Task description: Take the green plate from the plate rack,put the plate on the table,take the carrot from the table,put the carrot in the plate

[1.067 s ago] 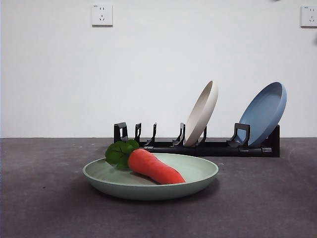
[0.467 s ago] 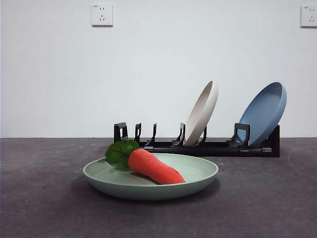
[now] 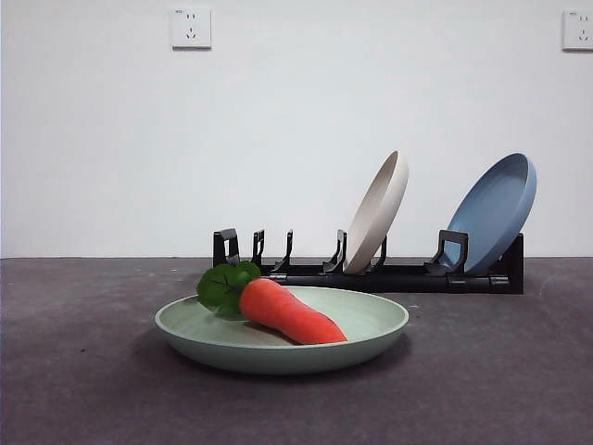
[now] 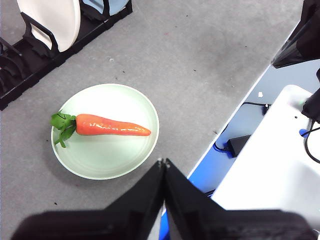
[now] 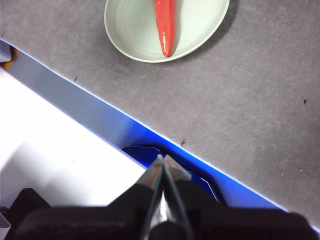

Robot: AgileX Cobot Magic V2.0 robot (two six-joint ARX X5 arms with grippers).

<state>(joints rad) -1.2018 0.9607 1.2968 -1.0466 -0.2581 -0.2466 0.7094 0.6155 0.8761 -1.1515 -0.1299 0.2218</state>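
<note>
Dark grey mottled worktop (image 3: 83,389) carries the green plate (image 3: 371,326), flat in front of the plate rack (image 3: 398,275). On the plate lies the carrot (image 3: 289,313) (orange-red, leafy top toward the rack), so the task looks complete. Left gripper (image 4: 163,162) and right gripper (image 5: 162,159) hang above, jaws together, empty.

Bright even light, sharp focus, soft shadow under green plate (image 3: 371,338), no glare

Behind my workspace: plain white wall (image 3: 296,130), two sockets, one (image 3: 191,28) left, one (image 3: 577,30) at the right edge.
</note>
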